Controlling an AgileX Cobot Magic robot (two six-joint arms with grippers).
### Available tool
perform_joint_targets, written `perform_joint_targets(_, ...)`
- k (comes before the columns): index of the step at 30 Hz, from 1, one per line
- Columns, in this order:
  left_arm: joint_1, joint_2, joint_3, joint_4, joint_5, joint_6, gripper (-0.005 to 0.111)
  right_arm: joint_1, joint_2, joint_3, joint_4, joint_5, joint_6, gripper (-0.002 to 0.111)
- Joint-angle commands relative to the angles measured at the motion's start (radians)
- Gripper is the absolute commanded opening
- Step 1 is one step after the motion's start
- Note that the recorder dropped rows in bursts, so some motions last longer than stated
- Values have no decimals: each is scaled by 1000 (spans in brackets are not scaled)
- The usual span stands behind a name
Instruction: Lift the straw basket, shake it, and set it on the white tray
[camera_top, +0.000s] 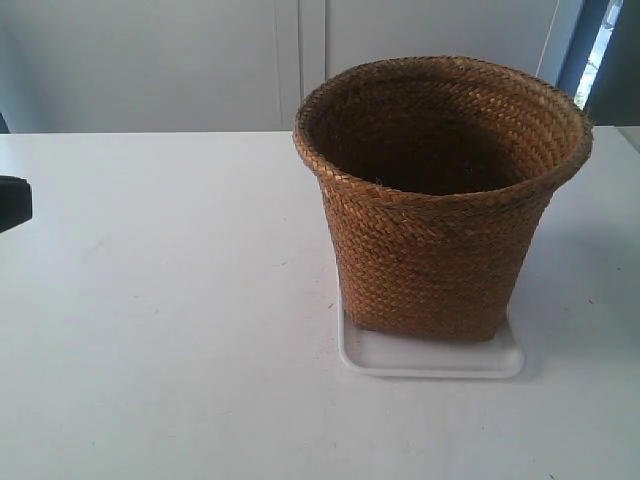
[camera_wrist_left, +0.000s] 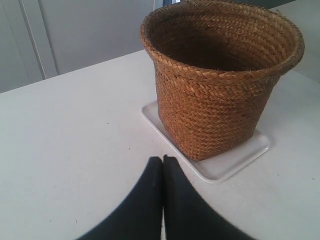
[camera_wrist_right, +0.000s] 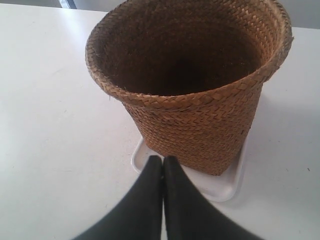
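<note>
The brown woven straw basket (camera_top: 440, 200) stands upright on the white tray (camera_top: 430, 357), right of the table's middle in the exterior view. Its inside looks dark and empty. The left wrist view shows the basket (camera_wrist_left: 220, 80) on the tray (camera_wrist_left: 225, 162), with my left gripper (camera_wrist_left: 163, 160) shut, empty, and well away from the tray. My right gripper (camera_wrist_right: 163, 159) is also shut and empty, its tips high and well back from the tray (camera_wrist_right: 227, 187) and the basket (camera_wrist_right: 195, 95). Neither gripper touches the basket.
The white table (camera_top: 160, 300) spreads bare around the tray. A dark part of an arm (camera_top: 14, 202) shows at the exterior view's left edge. Pale cabinet panels (camera_top: 200, 60) stand behind the table.
</note>
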Motion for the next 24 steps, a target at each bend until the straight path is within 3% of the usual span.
perform_joint_targets(1, 133, -51, 7, 19, 79, 7, 0, -1, -7, 5, 2, -5, 1, 0)
perform_joint_targets(2, 181, -55, 7, 26, 116, 7, 0, -1, -7, 5, 2, -5, 1, 0)
perform_joint_targets(3, 279, -76, 7, 32, 208, 7, 0, -1, -7, 5, 2, -5, 1, 0)
perform_joint_targets(6, 419, -170, 14, 40, 307, 7, 0, -1, -7, 5, 2, -5, 1, 0)
perform_joint_targets(9, 441, -300, 45, 55, 299, 7, 0, -1, -7, 5, 2, -5, 1, 0)
perform_joint_targets(13, 441, -356, 81, 33, 393, -4, 0, -1, -7, 5, 2, -5, 1, 0)
perform_joint_targets(20, 443, -381, 249, -203, 59, -4, 0, -1, -7, 5, 2, -5, 1, 0)
perform_joint_targets(24, 443, -441, 359, -89, 34, -73, 0, -1, -7, 5, 2, -5, -7, 0)
